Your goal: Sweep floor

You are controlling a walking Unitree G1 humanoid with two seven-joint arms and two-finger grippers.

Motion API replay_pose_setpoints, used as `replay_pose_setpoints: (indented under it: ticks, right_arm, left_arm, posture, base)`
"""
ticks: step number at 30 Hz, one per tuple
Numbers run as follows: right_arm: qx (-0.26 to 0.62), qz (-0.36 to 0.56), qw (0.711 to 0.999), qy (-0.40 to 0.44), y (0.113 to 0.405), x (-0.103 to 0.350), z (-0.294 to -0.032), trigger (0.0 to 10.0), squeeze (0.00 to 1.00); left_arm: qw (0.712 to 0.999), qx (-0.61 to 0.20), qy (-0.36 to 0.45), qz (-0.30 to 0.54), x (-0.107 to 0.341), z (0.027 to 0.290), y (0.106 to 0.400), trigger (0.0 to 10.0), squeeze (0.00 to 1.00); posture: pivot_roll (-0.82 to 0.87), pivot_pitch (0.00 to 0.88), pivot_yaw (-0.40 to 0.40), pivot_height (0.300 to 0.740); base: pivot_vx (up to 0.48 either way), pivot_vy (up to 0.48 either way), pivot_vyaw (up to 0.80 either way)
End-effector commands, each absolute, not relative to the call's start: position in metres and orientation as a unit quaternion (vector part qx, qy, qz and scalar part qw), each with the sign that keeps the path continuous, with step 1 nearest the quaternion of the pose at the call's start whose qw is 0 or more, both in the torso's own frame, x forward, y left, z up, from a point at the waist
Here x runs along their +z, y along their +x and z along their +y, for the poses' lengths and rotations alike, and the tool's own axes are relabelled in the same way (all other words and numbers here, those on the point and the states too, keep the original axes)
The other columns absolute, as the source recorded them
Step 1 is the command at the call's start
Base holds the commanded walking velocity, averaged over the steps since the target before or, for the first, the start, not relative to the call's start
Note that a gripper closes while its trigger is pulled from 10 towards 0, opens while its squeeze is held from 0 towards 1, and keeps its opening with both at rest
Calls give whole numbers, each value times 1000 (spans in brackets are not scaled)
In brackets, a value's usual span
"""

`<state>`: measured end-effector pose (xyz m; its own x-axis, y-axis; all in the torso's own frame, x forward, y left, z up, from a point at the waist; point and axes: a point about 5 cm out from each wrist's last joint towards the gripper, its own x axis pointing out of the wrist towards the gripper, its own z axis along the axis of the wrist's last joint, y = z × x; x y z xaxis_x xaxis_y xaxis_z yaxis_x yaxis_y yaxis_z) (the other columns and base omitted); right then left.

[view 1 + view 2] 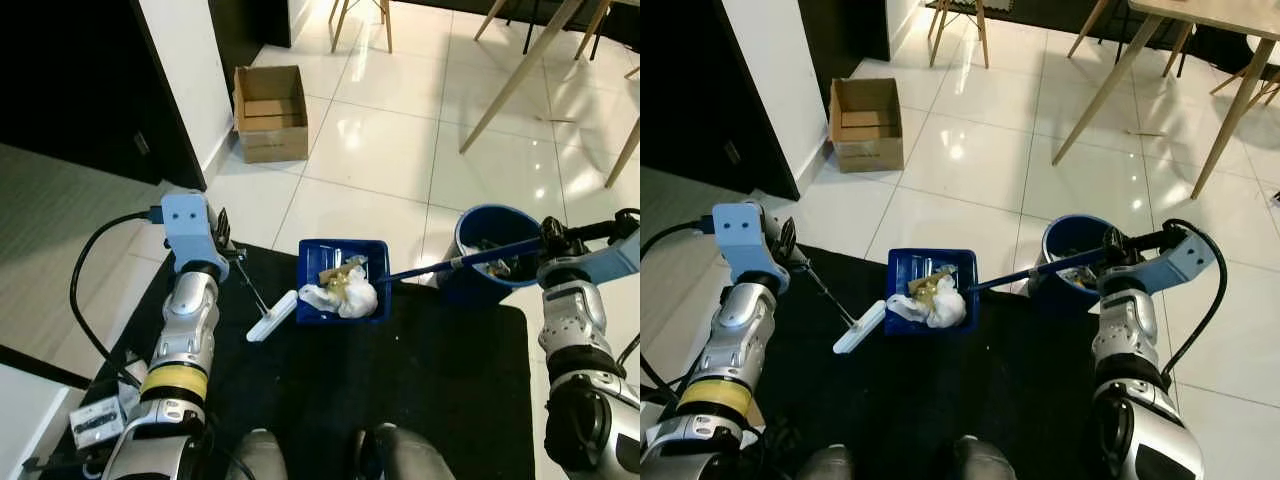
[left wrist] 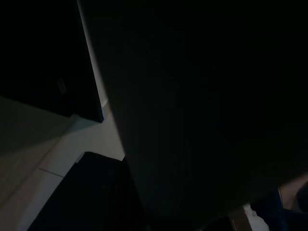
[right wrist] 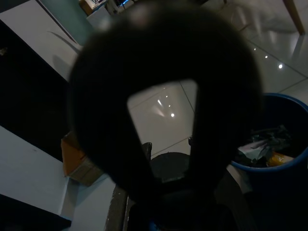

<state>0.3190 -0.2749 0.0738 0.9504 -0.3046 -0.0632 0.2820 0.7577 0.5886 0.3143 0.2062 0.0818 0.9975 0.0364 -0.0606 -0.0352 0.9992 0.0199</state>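
Left eye view: right claw around dustpan handle

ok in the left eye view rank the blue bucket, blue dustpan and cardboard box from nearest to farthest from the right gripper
1. Blue bucket: right beside the right gripper, on its inner side.
2. Blue dustpan: far edge of the black mat, at the far end of the handle that gripper holds.
3. Cardboard box: far left, on the tiles by the wall.

Centre frame: I see the blue plastic dustpan on the black rectangular mat.
Right: round blue bucket beside it.
Upper left: open brown cardboard box on the white tiled floor.
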Motion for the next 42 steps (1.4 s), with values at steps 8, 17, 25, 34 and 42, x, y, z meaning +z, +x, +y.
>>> replay_pose_setpoints:
  ticks: [8, 17, 25, 34, 42]
  right_arm:
    - [-147, -75, 918, 361, 326, 91, -278, 10000, 0]
    - [-145, -74, 919, 359, 326, 91, -277, 10000, 0]
    - [-142, -76, 919, 359, 329, 94, -277, 10000, 0]
    - [-135, -91, 919, 360, 335, 107, -280, 10000, 0]
    - [-159, -100, 922, 339, 342, 129, -296, 10000, 0]
  left_arm:
    - [998, 7, 4, 64, 69, 200, 312, 10000, 0]
    - [998, 9, 2, 66, 69, 200, 312, 10000, 0]
    - [997, 26, 0, 75, 68, 205, 313, 10000, 0]
    - [996, 33, 11, 83, 66, 210, 313, 10000, 0]
    - [994, 45, 33, 96, 61, 211, 313, 10000, 0]
  posture:
    - [39, 37, -34, 740]
    - [39, 36, -35, 740]
    - [39, 34, -36, 740]
    - [38, 32, -33, 740]
    - [36, 27, -28, 740]
  base:
    - [0, -461, 0]
    - [0, -461, 0]
    - [0, -231, 0]
    - [0, 0, 0]
    - [0, 0, 0]
